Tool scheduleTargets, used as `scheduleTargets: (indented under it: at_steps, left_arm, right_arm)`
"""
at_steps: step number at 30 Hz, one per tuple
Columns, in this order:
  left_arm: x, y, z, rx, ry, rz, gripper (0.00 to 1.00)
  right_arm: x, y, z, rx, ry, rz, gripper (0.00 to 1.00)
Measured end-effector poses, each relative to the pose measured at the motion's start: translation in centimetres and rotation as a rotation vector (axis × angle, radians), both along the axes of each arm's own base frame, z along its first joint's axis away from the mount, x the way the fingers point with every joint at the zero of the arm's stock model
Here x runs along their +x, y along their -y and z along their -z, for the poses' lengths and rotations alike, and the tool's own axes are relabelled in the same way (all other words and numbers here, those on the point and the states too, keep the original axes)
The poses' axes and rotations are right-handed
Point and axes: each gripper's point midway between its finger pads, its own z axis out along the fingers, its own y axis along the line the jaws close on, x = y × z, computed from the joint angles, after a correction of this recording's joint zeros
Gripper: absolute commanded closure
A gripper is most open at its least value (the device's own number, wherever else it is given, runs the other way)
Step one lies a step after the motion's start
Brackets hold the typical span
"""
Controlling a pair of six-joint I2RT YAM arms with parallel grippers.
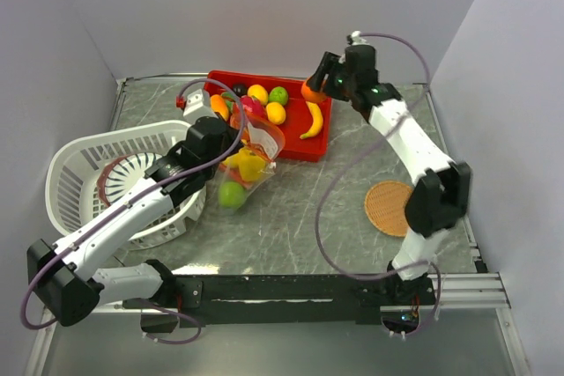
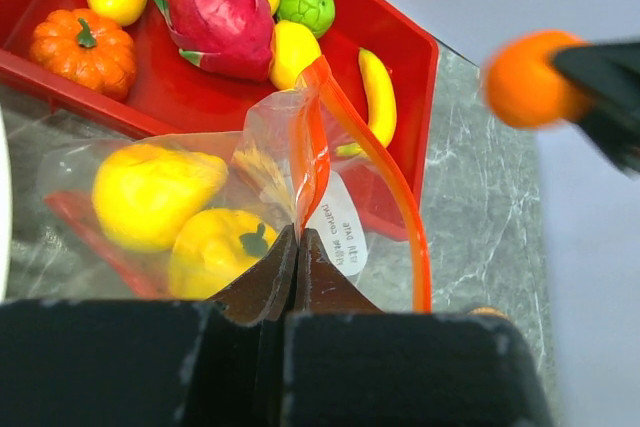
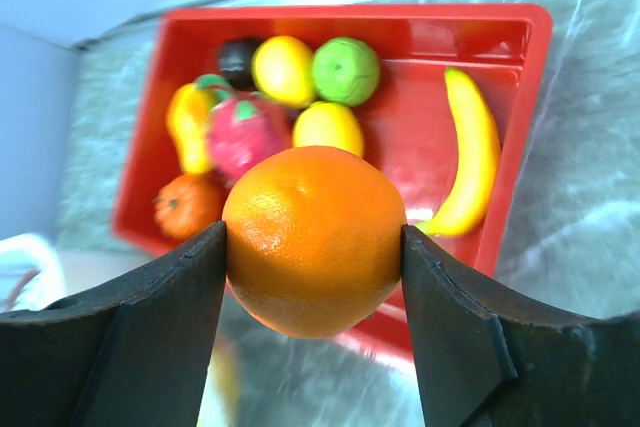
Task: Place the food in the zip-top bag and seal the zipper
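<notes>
One orange (image 3: pixel 315 237) is pinched in right fingers (image 3: pixel 150 337) for bagging, zip-top bag (image 2: pixel 200 207) pinched in left fingers (image 2: pixel 265 282) to be held open.

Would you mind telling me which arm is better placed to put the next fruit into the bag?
Right. The right gripper clamps an orange by the red tray; the left gripper is busy pinching the rim of the zip-top bag, holding it open.
</notes>
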Motion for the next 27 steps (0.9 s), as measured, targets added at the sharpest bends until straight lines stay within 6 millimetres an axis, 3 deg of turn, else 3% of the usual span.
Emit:
scheduleTargets:
  at_steps: [4,8,13,17,20,21,24,26,27]
  left_arm:
    - [0.3,0.4,0.7,0.003,-0.008,0.006,0.99]
    - [0.6,1.1,1.1,-0.005,-0.011,0.021,0.99]
    - [1.2,2.0,1.9,-0.008,-0.023,0.040,0.99]
    - [1.6,2.5,2.5,-0.006,-0.032,0.050,0.99]
    - [1.7,2.7,2.5,-0.006,-0.031,0.051,0.99]
    - [1.7,2.7,2.4,-0.007,-0.030,0.051,0.99]
    - [1.8,2.7,2.0,-0.011,-0.024,0.051,0.99]
    - [1.8,2.7,1.9,-0.012,-0.021,0.051,0.99]
    - [1.8,2.7,1.9,-0.011,-0.020,0.051,0.99]
  right_arm:
    - [-5.1,0.6,-4.6,0.035,0.089,-0.026,0.83]
    - [-9.5,-0.7,-7.8,0.066,0.167,-0.086,0.81]
    - [-13.0,-3.9,-8.5,0.076,0.185,-0.189,0.78]
    - [-14.6,-6.5,-7.7,0.059,0.168,-0.256,0.76]
    - [-15.1,-7.8,-6.7,0.052,0.145,-0.293,0.61]
    - [-15.0,-8.0,-6.3,0.049,0.136,-0.300,0.44]
    - [-14.7,-8.8,-4.3,0.024,0.094,-0.321,0.10]
    - [-14.4,-9.2,-2.7,0.001,0.057,-0.328,0.00]
    - [-14.3,-9.3,-1.9,-0.012,0.038,-0.330,0.00]
